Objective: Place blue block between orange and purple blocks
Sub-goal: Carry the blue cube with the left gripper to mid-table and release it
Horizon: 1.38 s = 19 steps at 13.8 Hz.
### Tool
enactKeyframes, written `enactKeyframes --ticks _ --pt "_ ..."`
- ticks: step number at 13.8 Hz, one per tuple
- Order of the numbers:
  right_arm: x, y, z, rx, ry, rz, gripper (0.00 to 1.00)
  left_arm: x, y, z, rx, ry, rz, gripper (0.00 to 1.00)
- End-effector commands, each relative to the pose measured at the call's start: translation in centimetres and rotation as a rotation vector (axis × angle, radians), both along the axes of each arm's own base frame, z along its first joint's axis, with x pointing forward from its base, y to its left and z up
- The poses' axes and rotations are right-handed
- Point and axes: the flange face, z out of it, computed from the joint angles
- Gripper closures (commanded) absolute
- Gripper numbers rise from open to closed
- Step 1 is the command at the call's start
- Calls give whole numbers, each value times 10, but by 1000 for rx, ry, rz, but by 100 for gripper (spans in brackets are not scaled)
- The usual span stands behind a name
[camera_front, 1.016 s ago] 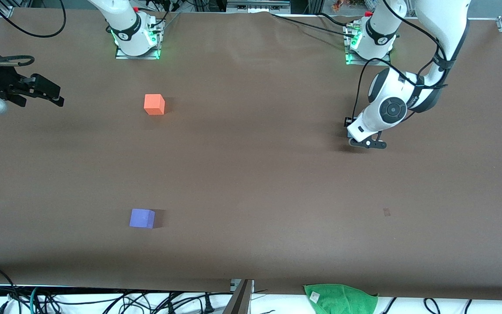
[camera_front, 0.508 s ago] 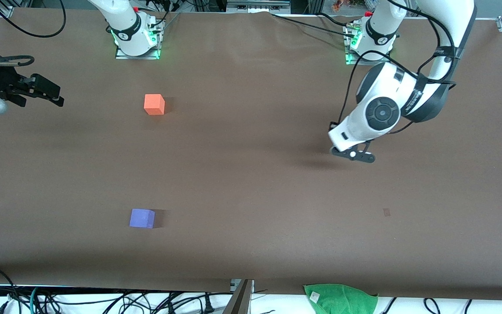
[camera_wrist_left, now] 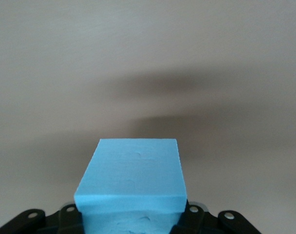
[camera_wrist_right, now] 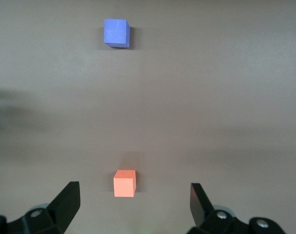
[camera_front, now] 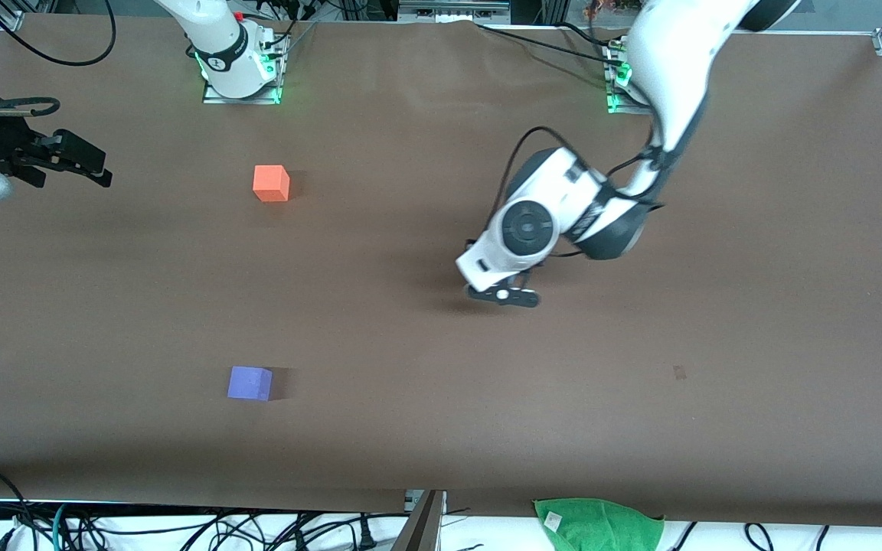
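The blue block (camera_wrist_left: 133, 180) is held between the jaws of my left gripper (camera_front: 504, 295), which is shut on it over the middle of the table. In the front view the wrist hides the block. The orange block (camera_front: 271, 184) sits toward the right arm's end, near that arm's base. The purple block (camera_front: 249, 383) lies nearer the front camera, roughly in line with the orange one. My right gripper (camera_front: 80, 165) waits open at the right arm's end of the table. Its wrist view looks over the orange block (camera_wrist_right: 124, 183) and the purple block (camera_wrist_right: 117, 33).
A green cloth (camera_front: 598, 524) hangs at the table's edge nearest the front camera. Cables lie along that edge. A small dark mark (camera_front: 679, 373) is on the brown table cover (camera_front: 441, 428).
My left arm has swung from near its own base toward the middle of the table, carrying the blue block toward the right arm's end. The right arm and both other blocks have not moved.
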Motion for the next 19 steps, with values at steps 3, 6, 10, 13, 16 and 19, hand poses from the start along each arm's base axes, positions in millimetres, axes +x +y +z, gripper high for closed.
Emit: enactKeyframes --ticks 3,6,10,13,16,19 --pt "13 -4 -9 -9 9 13 0 -3 -41 -56 -49 -44 29 87" --pt "16 -4 -12 -10 18 14 0 -17 -53 -74 -8 -58 -17 82" --pt "15 -1 -13 -8 28 2 0 -18 -53 -75 1 -67 -33 1" --pt "24 -3 -32 -3 48 12 0 -6 -42 -55 0 -79 -9 0" --pt "38 -1 -63 -14 99 14 0 14 -2 16 57 -55 18 0" --pt "55 0 -113 -17 182 19 0 37 55 105 77 -102 90 0"
